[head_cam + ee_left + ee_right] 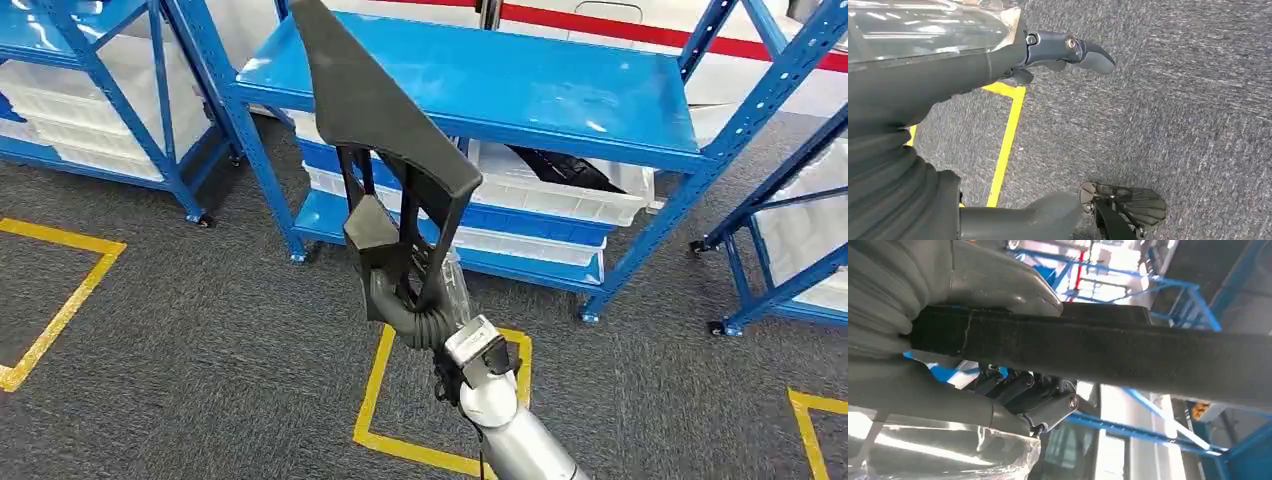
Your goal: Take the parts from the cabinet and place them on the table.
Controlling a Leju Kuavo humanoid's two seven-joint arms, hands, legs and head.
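A large black wedge-shaped part (370,110) with an open frame below it stands raised in front of me in the head view. My right hand (405,290) grips it by the lower frame, the silver arm rising from the bottom edge. In the right wrist view the part (1123,350) runs as a dark bar across the picture, with the thumb on one side and the dark fingers (1018,390) wrapped around the other. My left hand (948,100) hangs over the grey carpet, fingers apart, holding nothing.
A blue shelving rack (480,80) stands straight ahead with a bare top shelf. White bins (560,195) sit on its lower shelf, one holding a dark part (560,165). More blue racks stand at left (90,60) and right (790,200). Yellow tape (375,390) marks the carpet.
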